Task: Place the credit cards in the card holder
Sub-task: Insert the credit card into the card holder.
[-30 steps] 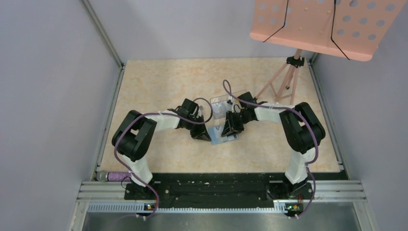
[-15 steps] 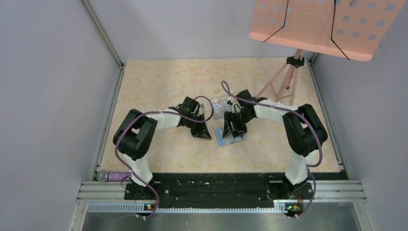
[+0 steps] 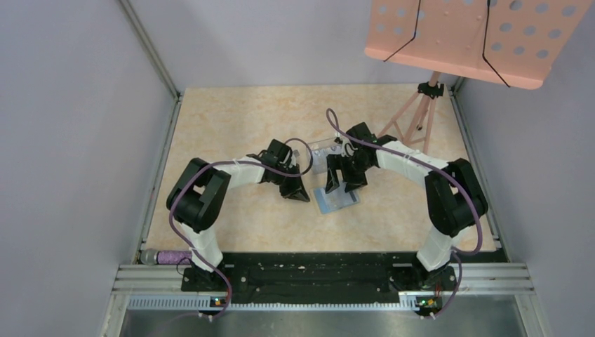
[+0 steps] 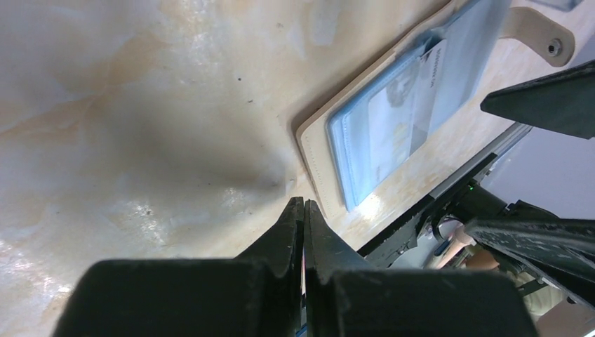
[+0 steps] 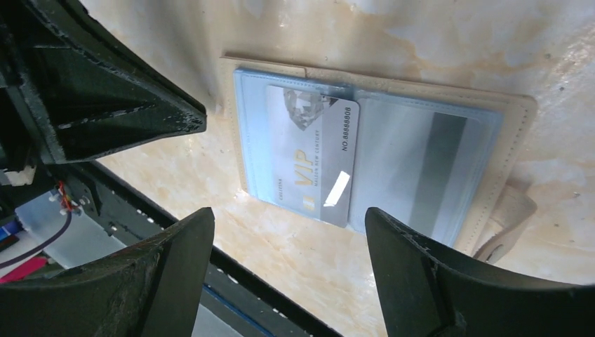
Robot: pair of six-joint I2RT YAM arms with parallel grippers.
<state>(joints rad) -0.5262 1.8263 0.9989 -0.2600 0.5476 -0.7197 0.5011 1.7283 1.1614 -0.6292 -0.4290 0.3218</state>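
The card holder (image 3: 338,202) lies open on the table, tan rim (image 5: 518,133) around blue-grey lining. A silvery credit card (image 5: 312,158) marked VIP rests on one half of the lining. A second card (image 5: 435,168) with a dark stripe shows through the other half's sleeve. My right gripper (image 3: 342,185) hovers open just above the holder, its fingers (image 5: 175,274) holding nothing. Just left of the holder, my left gripper (image 3: 299,195) is shut and empty, tips (image 4: 303,205) near the tan rim (image 4: 312,158).
A clear plastic box (image 3: 321,154) stands just behind the holder, between the two wrists. A pink music stand on a tripod (image 3: 415,116) occupies the back right corner. Grey walls enclose the table on three sides; a metal rail (image 3: 323,277) runs along the near edge.
The right gripper opened wide and drew back up off the holder, leaving the silver card on it. The holder ended slightly further right. The left gripper stayed shut beside it.
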